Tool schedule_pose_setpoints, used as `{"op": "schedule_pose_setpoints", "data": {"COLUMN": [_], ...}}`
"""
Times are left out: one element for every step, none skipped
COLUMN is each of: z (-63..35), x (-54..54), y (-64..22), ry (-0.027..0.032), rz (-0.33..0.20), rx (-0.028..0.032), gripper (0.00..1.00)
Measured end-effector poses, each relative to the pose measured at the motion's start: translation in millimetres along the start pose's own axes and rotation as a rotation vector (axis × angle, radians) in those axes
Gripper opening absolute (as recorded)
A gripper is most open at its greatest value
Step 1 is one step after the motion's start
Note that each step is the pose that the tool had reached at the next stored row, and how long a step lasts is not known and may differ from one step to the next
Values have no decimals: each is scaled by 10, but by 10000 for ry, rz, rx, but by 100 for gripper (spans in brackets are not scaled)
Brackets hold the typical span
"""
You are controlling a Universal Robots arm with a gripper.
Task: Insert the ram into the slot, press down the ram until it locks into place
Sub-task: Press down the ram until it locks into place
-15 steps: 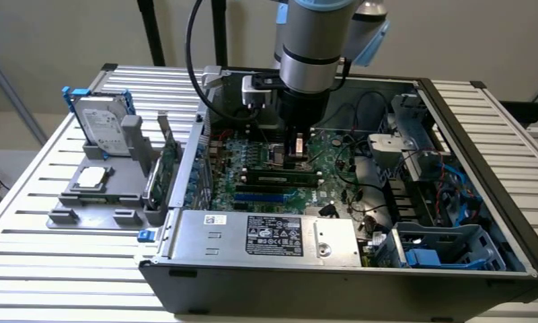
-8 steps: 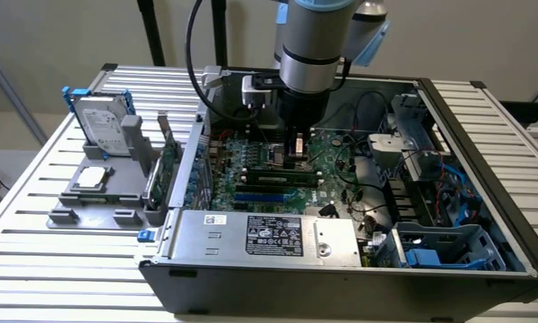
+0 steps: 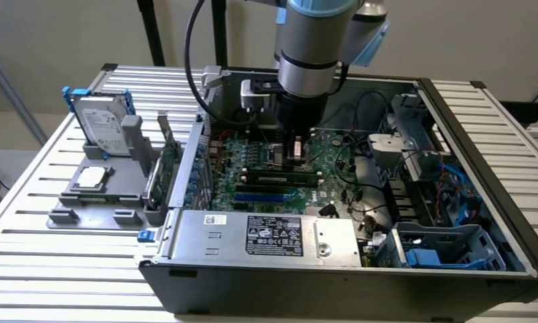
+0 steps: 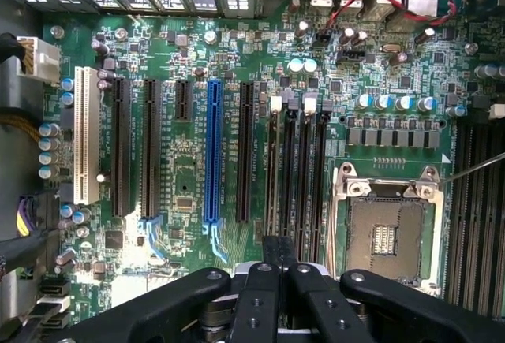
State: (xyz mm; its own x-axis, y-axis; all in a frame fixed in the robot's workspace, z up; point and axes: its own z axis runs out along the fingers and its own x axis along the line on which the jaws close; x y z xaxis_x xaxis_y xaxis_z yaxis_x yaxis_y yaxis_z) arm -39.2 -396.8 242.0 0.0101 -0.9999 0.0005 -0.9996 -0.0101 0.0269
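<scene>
Jaws: my gripper [image 4: 278, 268] has its fingers closed together, nothing visibly held.
Below me: the slot [image 4: 289, 173], one of four parallel black strips beside the processor socket [image 4: 387, 229].
Ram [image 3: 278, 178]: stands upright in the slot, just in front of my fingers in the exterior view.
Around: the case [image 3: 359, 282] encloses the board.

Green motherboard [image 4: 197, 177] carries black slots [image 4: 296, 177], one bright blue slot [image 4: 211, 154] and a white one [image 4: 87, 146].
</scene>
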Motion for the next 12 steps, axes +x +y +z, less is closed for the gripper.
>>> {"op": "schedule_pose_setpoints", "data": {"z": [16,34,49,64,79,93,109,123,138,155,168,173], "x": [-1,-4,-6,-9,-12,-13,-14,-13,-13,-13,-14,-14], "y": [2,5,7,12,16,18,19,20,20,21,22,22], "ry": [10,15,20,26,31,36,39,53,57,61,62,58], "rz": [0,1,1,1,1,1,1,0,-1,0,1,2], "rx": [0,0,1,1,1,1,0,-4,-2,-5,-5,-5], "gripper": [11,11,11,11,11,11,11,11,11,11,11,11]}}
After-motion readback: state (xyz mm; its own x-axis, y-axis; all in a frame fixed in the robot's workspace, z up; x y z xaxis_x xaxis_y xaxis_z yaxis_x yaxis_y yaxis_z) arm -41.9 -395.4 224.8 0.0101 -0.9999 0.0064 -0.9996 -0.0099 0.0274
